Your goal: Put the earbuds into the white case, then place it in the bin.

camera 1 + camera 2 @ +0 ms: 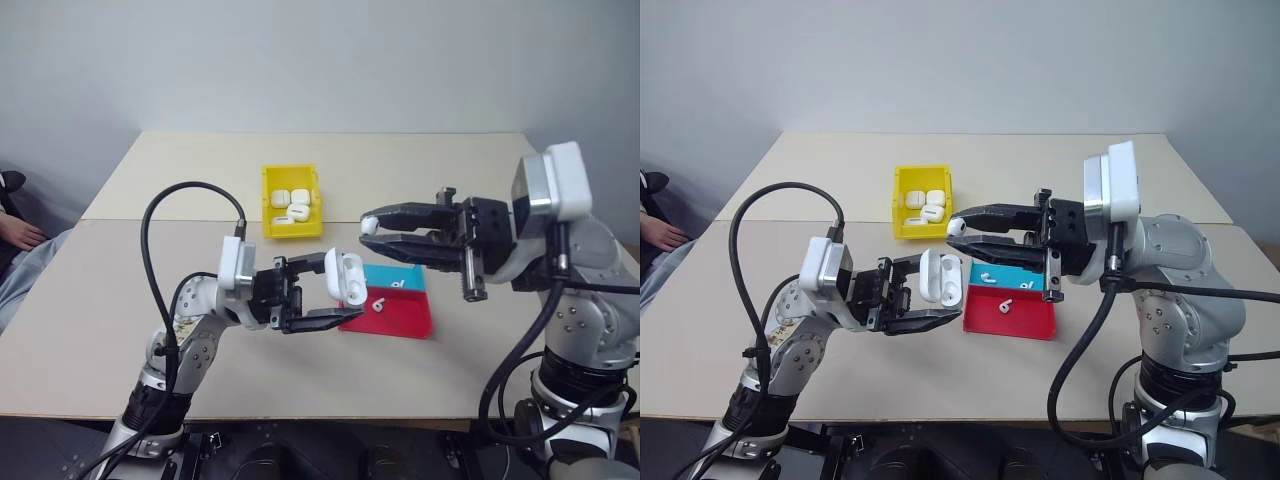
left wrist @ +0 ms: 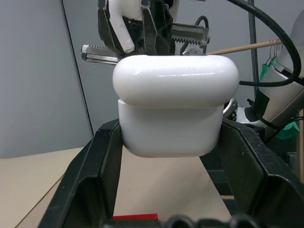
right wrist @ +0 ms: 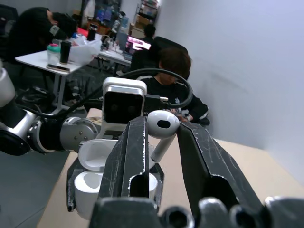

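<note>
Two containers sit on the tan table [image 1: 120, 300], and a third rides in the air between the arms. Starting at the left, the left gripper [image 1: 318, 292] is clamped on the white case [image 1: 347, 277], its two black fingers pressed against the case's sides and holding it clear of the table; the lid is swung open, and in the right wrist view the cavity looks hollow, though I cannot tell whether an earbud already sits in it. Behind it, at about 11 o'clock from the held case, stands the yellow bin [image 1: 270, 178], which holds several more white cases [image 1: 296, 209] lying loose against one another. At about 4 o'clock from the held case, just beside it, is the shallow red-and-blue tray [image 1: 410, 320]; one small earbud [image 1: 378, 306] lies on the red part, and two more small white pieces show on the blue part behind, too small to make out. Further right, the right gripper [image 1: 372, 232] points toward the left arm, its fingers pinching a white earbud [image 1: 369, 226] by the tips, bulb end up and stem down; it hangs near the open case at about 1 o'clock from it, not touching. People sit at desks in the background of the right wrist view.
</note>
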